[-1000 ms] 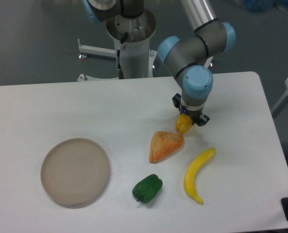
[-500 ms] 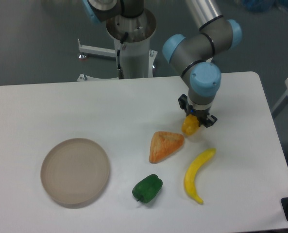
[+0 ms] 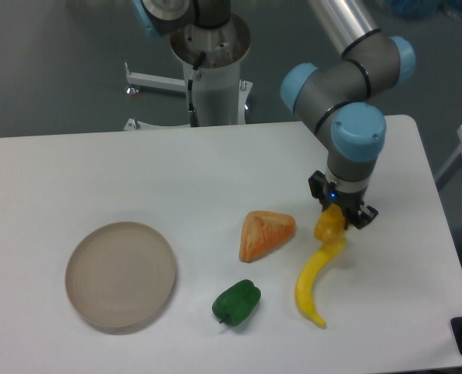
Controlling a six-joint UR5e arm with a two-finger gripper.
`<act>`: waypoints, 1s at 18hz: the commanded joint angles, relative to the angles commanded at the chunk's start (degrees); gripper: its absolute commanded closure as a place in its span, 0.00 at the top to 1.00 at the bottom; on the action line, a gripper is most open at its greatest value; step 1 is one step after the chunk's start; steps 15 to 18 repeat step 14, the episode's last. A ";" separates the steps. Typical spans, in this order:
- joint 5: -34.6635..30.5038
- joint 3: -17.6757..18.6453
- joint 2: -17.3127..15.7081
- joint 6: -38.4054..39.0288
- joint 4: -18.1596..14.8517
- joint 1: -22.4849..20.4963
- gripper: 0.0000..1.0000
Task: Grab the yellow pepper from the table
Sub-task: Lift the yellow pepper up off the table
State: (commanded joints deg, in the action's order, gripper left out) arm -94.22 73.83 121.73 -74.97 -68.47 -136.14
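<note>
The yellow pepper is a small stubby yellow-orange lump held between the fingers of my gripper. The gripper is shut on it and points down over the white table, just above the upper end of the banana. Whether the pepper touches the banana cannot be told. The arm's grey and blue wrist stands right above the gripper.
An orange-tan wedge lies left of the gripper. A green pepper lies at the front middle. A round tan plate sits at the front left. The robot's base column stands behind the table's far edge.
The gripper has moved to the right and toward the front with the yellow pepper in it, from beside the wedge to over the banana's upper end.
</note>
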 joint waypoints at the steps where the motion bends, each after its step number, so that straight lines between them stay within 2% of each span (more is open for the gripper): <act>1: -0.09 -0.18 0.18 0.09 0.09 0.09 0.34; 18: 0.17 -0.79 0.53 0.18 0.09 0.53 0.34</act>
